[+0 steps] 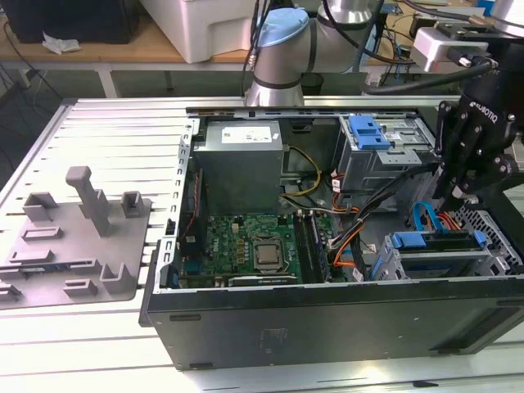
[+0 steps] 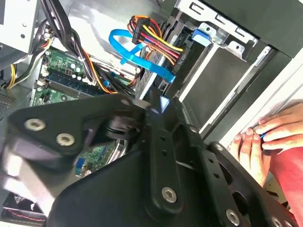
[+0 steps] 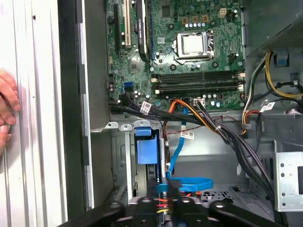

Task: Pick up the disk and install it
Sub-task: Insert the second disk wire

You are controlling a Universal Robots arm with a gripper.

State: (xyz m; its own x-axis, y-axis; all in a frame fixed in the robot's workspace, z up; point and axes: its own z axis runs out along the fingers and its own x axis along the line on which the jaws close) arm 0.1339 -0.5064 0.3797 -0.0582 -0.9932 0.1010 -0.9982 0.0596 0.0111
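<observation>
Disk (image 1: pixel 438 241) seated in bay, under tool (image 1: pixel 458 195)

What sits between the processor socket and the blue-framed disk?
Memory slots and a cable bundle separate socket from disk, in the first wrist view.

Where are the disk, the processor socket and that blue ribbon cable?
disk (image 1: pixel 438 242), exterior view, its blue carrier's top edge.
processor socket (image 3: pixel 193 44), first wrist view, the silver middle.
blue ribbon cable (image 2: pixel 124 43), second wrist view, the loop.
</observation>
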